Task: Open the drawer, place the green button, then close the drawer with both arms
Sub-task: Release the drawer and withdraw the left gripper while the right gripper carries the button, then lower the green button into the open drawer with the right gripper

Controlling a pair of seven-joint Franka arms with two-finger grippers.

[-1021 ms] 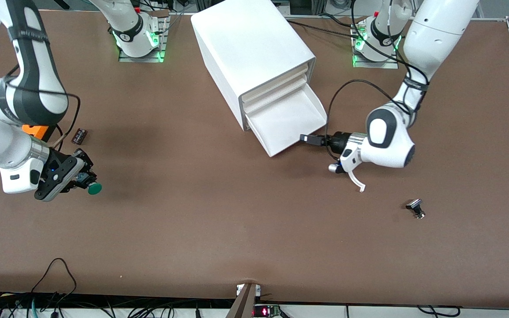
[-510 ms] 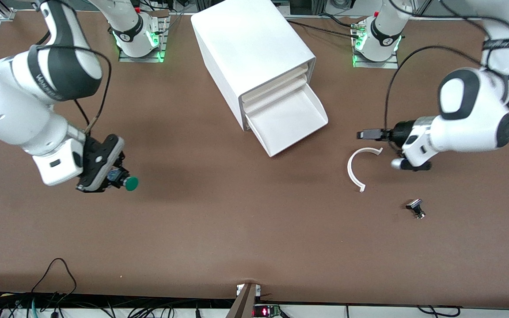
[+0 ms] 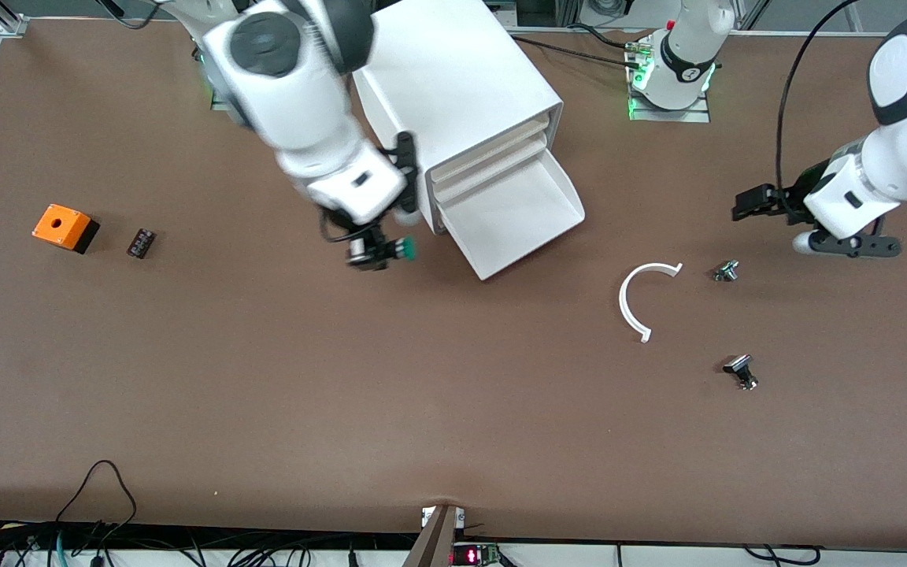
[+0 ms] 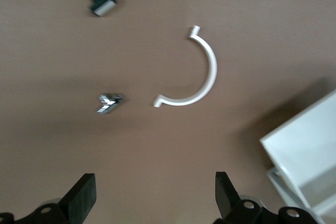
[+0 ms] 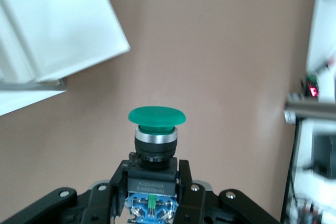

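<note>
The drawer (image 3: 512, 216), lowest of three in the white cabinet (image 3: 453, 87), stands pulled out and holds nothing. My right gripper (image 3: 375, 250) is shut on the button (image 3: 400, 250), over the table just beside the open drawer, on the side toward the right arm's end. In the right wrist view the fingers (image 5: 185, 179) clamp the black and blue body and the green cap (image 5: 156, 116) points outward, with the drawer's corner (image 5: 58, 24) close by. My left gripper (image 3: 753, 203) is open and empty, above the table toward the left arm's end; its fingers (image 4: 79, 203) are spread wide.
A white curved piece (image 3: 668, 269), a small silver part (image 3: 726, 271) and a black-and-silver flat-headed part (image 3: 741, 372) lie on the table at the left arm's end. An orange box with a hole (image 3: 64, 227) and a small dark part (image 3: 141, 242) lie at the right arm's end.
My right gripper has carried the button from the right arm's end to beside the open drawer. My left gripper has pulled away from the drawer toward the left arm's end, uncovering the curved piece.
</note>
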